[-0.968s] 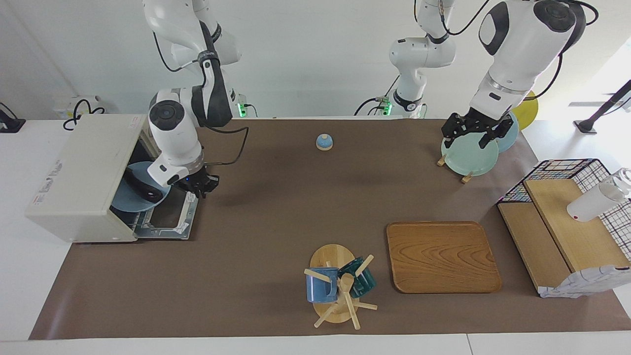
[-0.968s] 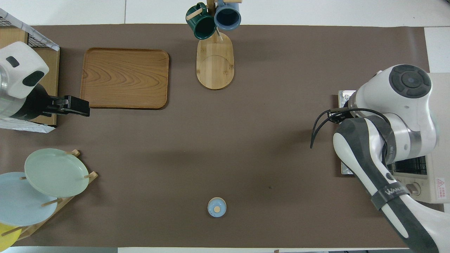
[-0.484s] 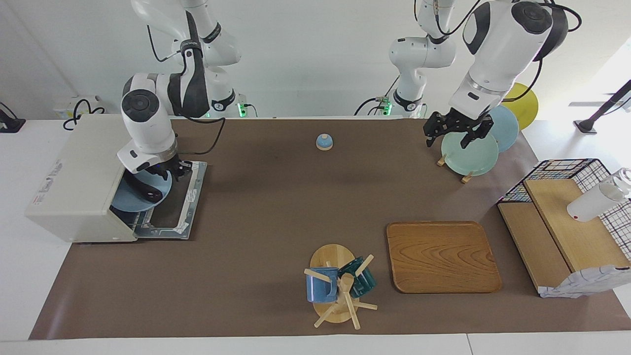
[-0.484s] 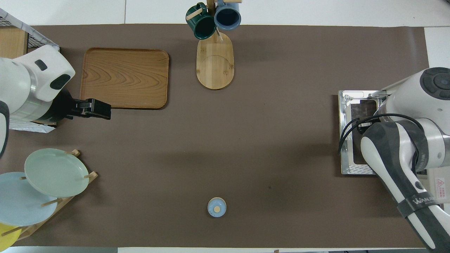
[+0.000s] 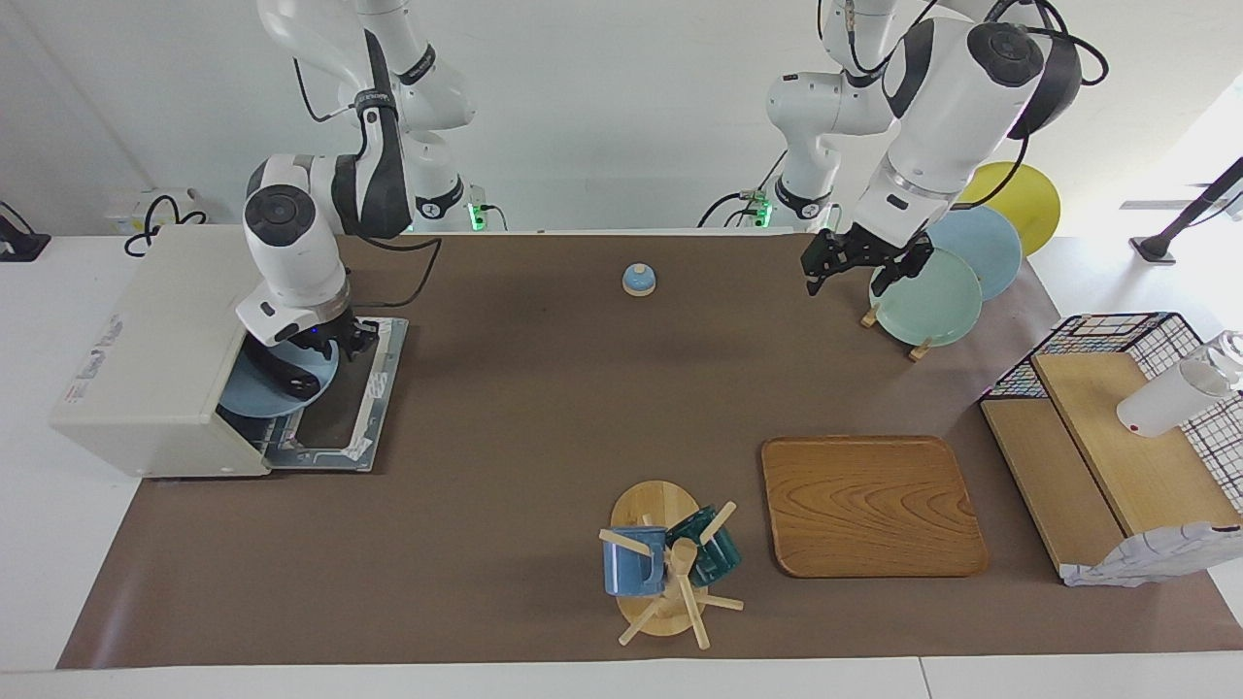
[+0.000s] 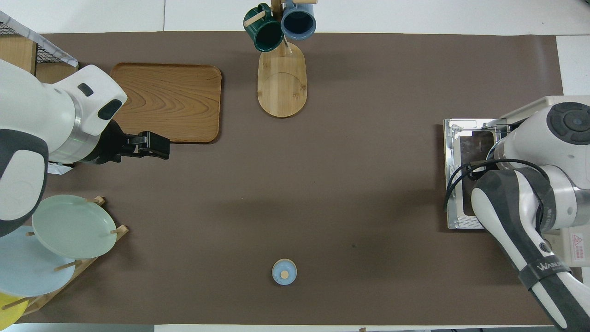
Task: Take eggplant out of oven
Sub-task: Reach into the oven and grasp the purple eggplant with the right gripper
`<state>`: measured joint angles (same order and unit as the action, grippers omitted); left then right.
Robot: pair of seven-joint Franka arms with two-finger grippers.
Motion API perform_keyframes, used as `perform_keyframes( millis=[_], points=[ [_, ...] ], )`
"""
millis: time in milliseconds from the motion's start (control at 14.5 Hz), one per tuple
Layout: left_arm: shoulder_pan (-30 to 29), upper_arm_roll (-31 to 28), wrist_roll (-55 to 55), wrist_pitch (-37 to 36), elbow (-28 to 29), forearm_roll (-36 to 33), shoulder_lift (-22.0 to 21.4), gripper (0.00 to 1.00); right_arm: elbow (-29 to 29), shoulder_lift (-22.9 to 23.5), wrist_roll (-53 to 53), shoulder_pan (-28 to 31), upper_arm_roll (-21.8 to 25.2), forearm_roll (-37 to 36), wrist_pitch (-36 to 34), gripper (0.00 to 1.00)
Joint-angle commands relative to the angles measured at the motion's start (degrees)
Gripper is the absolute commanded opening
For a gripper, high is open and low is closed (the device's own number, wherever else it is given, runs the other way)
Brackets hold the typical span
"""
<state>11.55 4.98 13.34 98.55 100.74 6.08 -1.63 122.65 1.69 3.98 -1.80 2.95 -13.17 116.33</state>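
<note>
The cream-white oven [image 5: 146,349] stands at the right arm's end of the table, its door [image 5: 340,408] dropped flat on the mat. In its mouth a blue plate [image 5: 254,400] carries the dark eggplant [image 5: 280,375]. My right gripper [image 5: 348,336] hangs just above the door's hinge end, beside the plate's rim and at the side nearer the robots. In the overhead view the right arm covers the plate and the eggplant. My left gripper [image 5: 847,270] is open and empty, up in the air over the mat beside the plate rack [image 5: 891,325].
The rack holds a green plate [image 5: 927,296], a blue one and a yellow one. A wooden tray [image 5: 869,505], a mug tree [image 5: 665,558] with two mugs, a small blue knob [image 5: 638,280] and a wire basket [image 5: 1117,335] with wooden boards also sit on the mat.
The right gripper pulled back from the door's outer part toward the oven mouth and the robots. The left gripper drifted from over the plate rack toward the table's middle.
</note>
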Motion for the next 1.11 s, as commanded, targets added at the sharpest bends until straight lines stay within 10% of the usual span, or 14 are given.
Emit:
perform_keyframes(
  millis=[0,484,691,1037],
  points=[
    [0.6,-0.6,0.8,1.6,1.3,1.0,-0.6,1.00,3.5,-2.1,-2.0,1.8,-0.5,-1.5,4.5,0.34],
    [0.1,-0.7,0.7,1.7,1.5,1.0,-0.6,1.00,6.7,-2.9,-3.6,2.6,-0.5,-1.5,8.4,0.29],
    [0.0,-0.7,0.7,1.6,1.4,0.9,-0.6,1.00,7.8,-3.3,-4.2,2.9,-0.5,-1.5,9.1,0.03],
    [0.0,-0.7,0.7,1.6,1.3,0.9,-0.6,1.00,4.1,-2.4,-4.1,1.8,-1.5,-4.2,5.2,0.00]
  ],
)
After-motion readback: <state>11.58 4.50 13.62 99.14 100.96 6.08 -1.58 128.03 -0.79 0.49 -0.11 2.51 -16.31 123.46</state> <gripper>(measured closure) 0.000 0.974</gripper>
